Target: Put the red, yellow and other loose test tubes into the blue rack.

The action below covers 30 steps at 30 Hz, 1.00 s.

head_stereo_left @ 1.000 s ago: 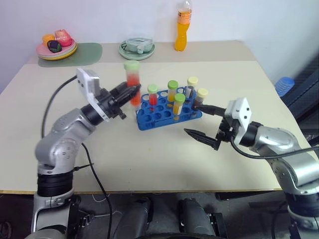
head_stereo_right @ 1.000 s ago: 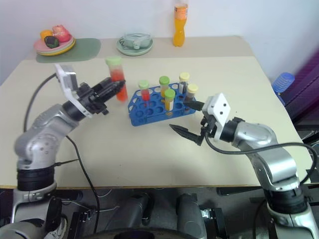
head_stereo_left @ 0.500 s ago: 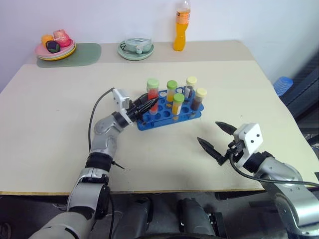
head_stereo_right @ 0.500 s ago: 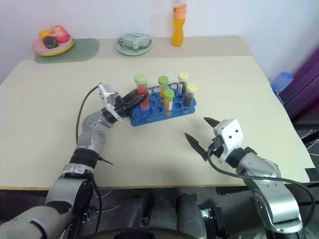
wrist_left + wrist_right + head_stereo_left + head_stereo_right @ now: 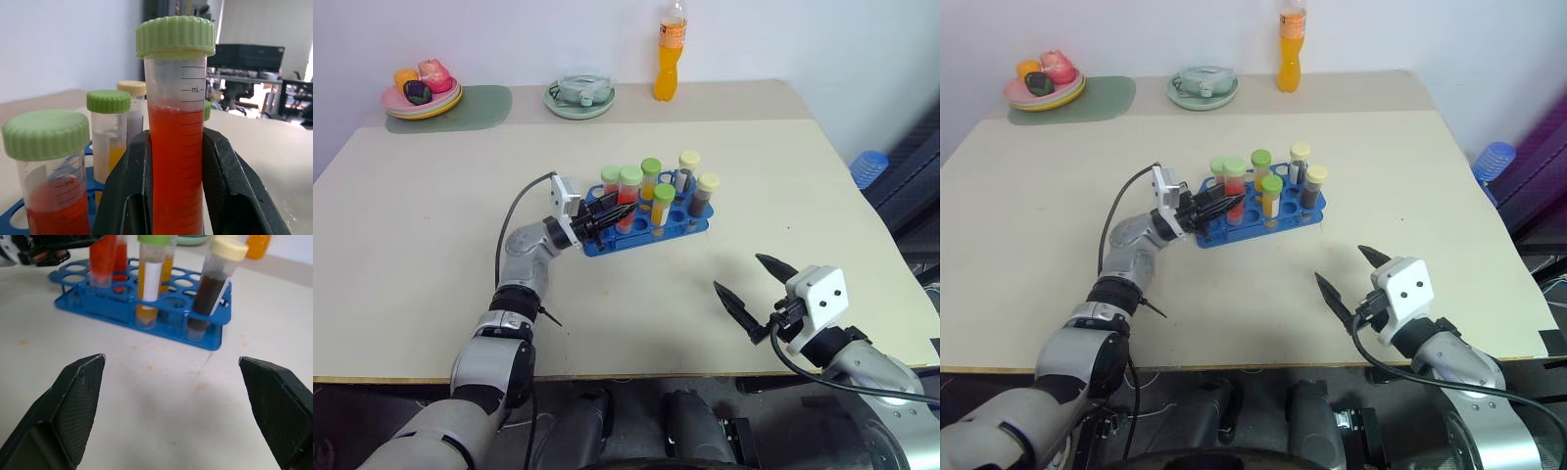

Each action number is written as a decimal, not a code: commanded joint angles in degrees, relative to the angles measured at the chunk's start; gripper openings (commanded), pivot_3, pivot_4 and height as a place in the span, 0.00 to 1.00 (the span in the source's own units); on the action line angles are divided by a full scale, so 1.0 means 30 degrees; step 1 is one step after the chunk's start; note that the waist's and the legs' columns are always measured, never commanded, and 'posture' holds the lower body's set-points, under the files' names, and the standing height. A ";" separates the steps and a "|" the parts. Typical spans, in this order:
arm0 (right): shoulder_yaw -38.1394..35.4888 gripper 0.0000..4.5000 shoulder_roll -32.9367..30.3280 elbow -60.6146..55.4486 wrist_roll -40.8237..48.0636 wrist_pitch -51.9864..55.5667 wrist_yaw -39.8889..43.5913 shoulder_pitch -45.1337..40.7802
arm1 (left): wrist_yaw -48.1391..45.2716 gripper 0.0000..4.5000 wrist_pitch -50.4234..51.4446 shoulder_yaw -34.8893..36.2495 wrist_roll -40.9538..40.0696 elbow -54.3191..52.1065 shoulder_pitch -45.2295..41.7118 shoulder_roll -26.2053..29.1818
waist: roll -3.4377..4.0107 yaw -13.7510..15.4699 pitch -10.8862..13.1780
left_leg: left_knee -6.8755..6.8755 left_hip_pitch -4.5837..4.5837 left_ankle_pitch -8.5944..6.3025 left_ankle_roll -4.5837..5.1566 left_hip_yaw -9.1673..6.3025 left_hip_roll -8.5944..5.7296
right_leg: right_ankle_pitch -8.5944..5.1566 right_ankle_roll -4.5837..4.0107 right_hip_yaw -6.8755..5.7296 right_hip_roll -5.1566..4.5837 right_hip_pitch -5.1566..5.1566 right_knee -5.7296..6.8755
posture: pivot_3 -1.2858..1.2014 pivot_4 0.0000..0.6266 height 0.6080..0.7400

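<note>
The left wrist view shows what the head views cannot: the left gripper (image 5: 177, 196) pinches a red tube (image 5: 176, 147) between its black fingers, green ribbed cap up, upright, orange-red liquid up to about two thirds. In the left eye view this tube is held just over the blue rack (image 5: 641, 230) near the table's middle, among other capped tubes. The right gripper (image 5: 756, 284) hangs spread wide and empty near the table's front edge.

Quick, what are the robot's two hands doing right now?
Left gripper: closed on the red test tube, over the blue rack.
Right gripper: open, holding nothing.
</note>
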 commanded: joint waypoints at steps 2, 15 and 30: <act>0.0105 1.00 -0.0011 -0.1010 -0.0149 -0.0086 -0.0145 -0.0363 | 0.0140 0.16 -0.0060 0.0002 0.0485 -0.0331 -0.0083 0.0186 | 0.0000 0.0014 0.0000 | -0.0002 0.0000 0.0000 0.0000 -0.0005 0.0001 | 0.0000 0.0000 -0.0002 0.0001 0.0000 0.0000 | 0.52 0.24 1.00; -0.0279 1.00 -0.0672 -0.0676 0.0442 0.0713 0.0433 -0.1680 | 0.2675 0.16 -0.0843 -0.0143 0.1576 -0.1222 0.1165 -0.0094 | 0.0004 0.0004 -0.0004 | 0.0000 0.0034 0.0000 0.0001 -0.0008 0.0001 | 0.0000 0.0001 -0.0004 0.0000 0.0040 -0.0001 | 0.52 0.24 1.00; -0.0826 1.00 -0.0539 -0.0413 0.0392 0.0056 0.1299 -0.0238 | 0.0295 0.16 -0.0485 0.0058 0.1035 -0.0386 0.1376 0.0385 | 0.0016 -0.0022 -0.0016 | -0.0004 0.0087 -0.0006 0.0009 -0.0008 0.0002 | -0.0004 0.0005 -0.0006 0.0002 0.0098 -0.0008 | 0.52 0.24 1.00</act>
